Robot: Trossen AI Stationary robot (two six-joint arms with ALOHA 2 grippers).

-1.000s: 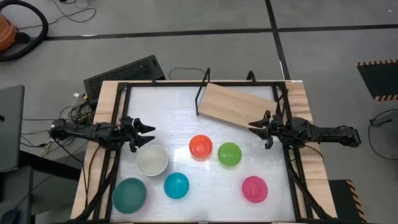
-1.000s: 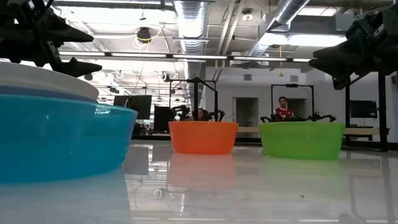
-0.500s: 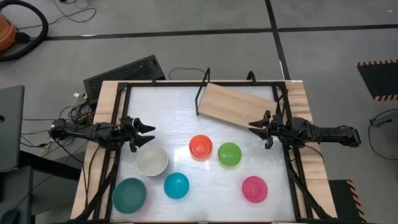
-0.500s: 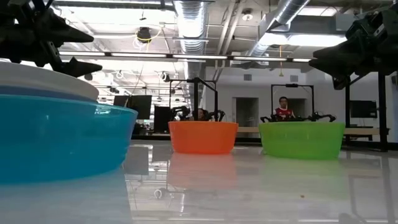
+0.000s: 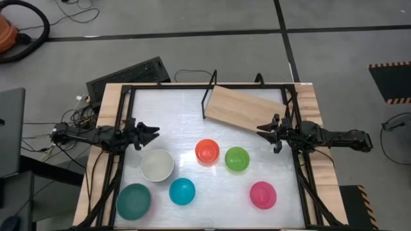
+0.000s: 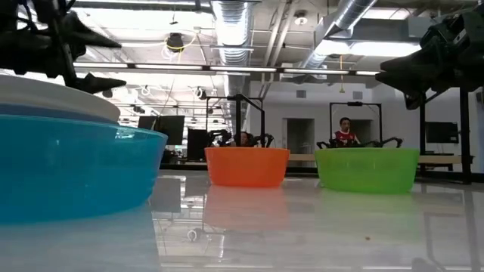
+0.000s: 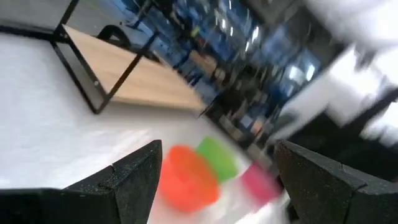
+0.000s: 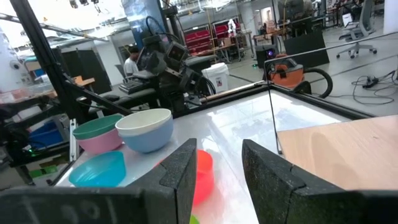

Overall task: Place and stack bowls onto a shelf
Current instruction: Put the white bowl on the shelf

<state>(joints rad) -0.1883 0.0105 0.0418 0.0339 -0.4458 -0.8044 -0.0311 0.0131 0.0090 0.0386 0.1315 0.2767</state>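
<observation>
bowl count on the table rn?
6, all on the table: white, orange-red, lime green, dark teal, bright blue, pink. None appear hidden.

Six bowls point(image 5: 157, 165) sit on the table, beside one shelf point(image 5: 244, 108) and two arms.

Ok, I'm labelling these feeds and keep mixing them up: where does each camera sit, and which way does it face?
High view: overhead, straight down on the table, shelf and six bowls; both arms show.
Low view: table height, level across to the room; orange-red bowl, lime green bowl; both pincers above.
Left wrist view: on the left arm, facing the shelf; own fingers apart.
Right wrist view: on the right arm, facing the white bowl; own fingers apart.
Shared: the orange-red bowl shows in all four.
</observation>
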